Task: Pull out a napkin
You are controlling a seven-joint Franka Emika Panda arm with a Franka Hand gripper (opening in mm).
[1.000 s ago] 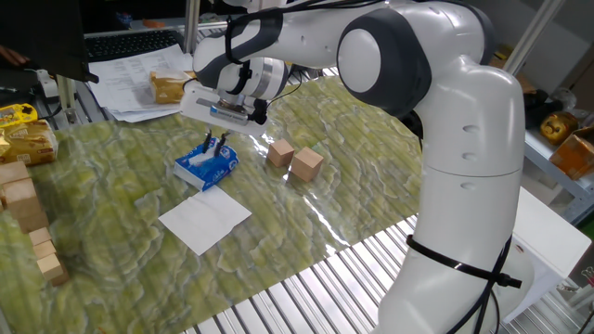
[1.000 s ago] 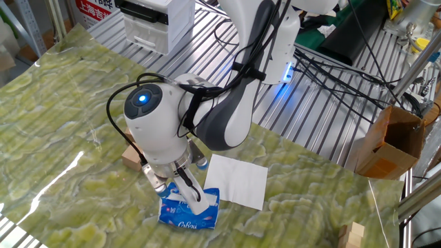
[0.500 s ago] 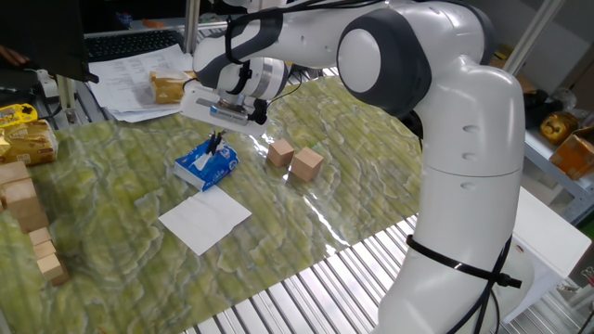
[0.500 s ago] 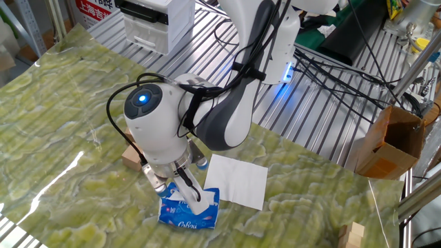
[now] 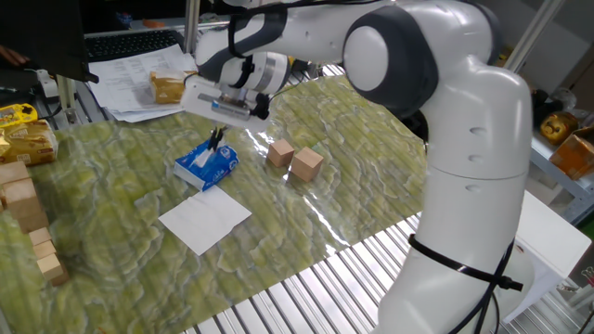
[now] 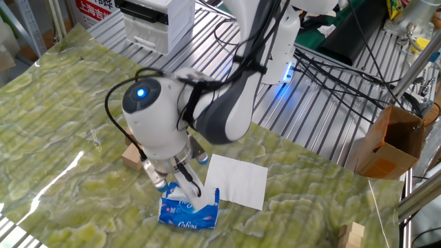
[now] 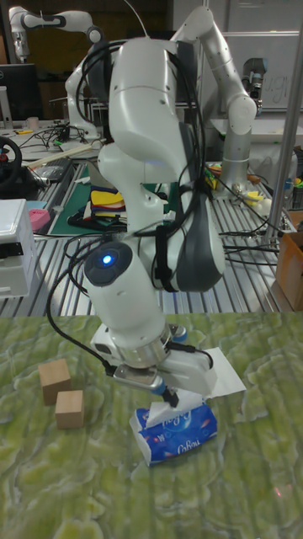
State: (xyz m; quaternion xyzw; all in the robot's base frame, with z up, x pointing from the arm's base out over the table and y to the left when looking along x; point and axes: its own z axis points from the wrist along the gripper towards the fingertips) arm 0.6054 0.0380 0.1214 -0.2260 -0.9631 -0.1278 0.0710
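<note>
— What is the surface like?

— A green-and-yellow marbled mat (image 5: 353,176) over a table of ribbed metal slats (image 5: 316,288). On it lie a blue-and-white tissue pack (image 5: 206,165), a flat, crisp white square sheet (image 5: 205,220) just beside it, and two small wooden cubes (image 5: 295,160) near the pack. More wooden blocks (image 5: 28,223) stand at the mat's edge.

— And the room around?

— Cluttered: scattered papers (image 5: 130,79), a brown cardboard box (image 6: 386,141), black cables (image 6: 331,65), and a second white robot arm (image 7: 223,76) behind.

— The gripper?

— The two-finger gripper (image 6: 187,189) hangs right over the pack, its dark fingers (image 6: 185,180) close together, pinching the thin, rumpled white napkin (image 6: 198,201) that sticks up from the pack's top opening.
</note>
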